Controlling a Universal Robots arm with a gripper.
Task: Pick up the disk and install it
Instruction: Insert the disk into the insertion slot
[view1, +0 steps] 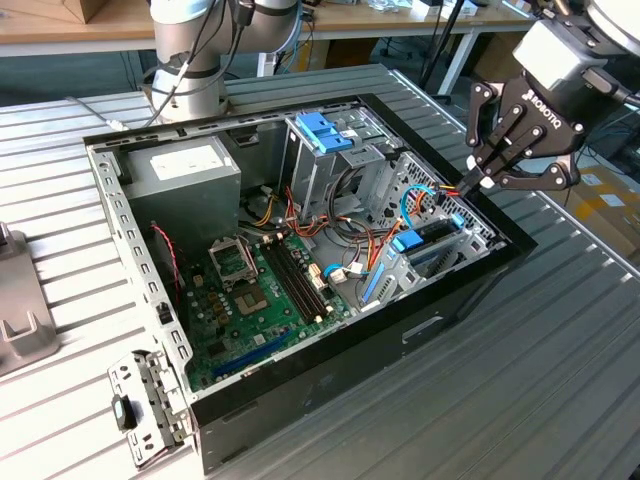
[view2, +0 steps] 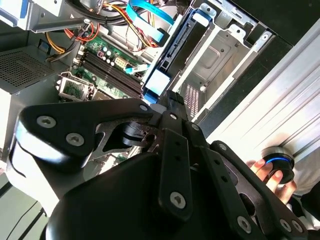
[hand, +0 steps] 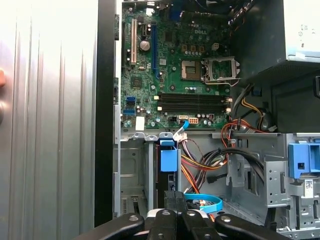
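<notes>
1. Jaws of our gripper (view1: 478, 183) look pressed together at the tips, above the corner of the computer case (view1: 330, 400) on the exterior view's right; they do not pinch the disk's edge.
2. We see the disk (view1: 425, 247) standing on edge in its metal bay (view2: 220, 55), blue frame up; in the first wrist view it (hand: 169, 162) lies just ahead of the fingertips (hand: 176, 200).
3. To do this well, we judge the tips should stay lined up with the disk's thin edge, so any push runs straight along the bay's rails.
4. We mind the loose cables (hand: 207, 160) beside the bay; a snag could tilt the disk.
5. We note a hand (view2: 267, 172) on a button on the table (view1: 560, 380).
</notes>
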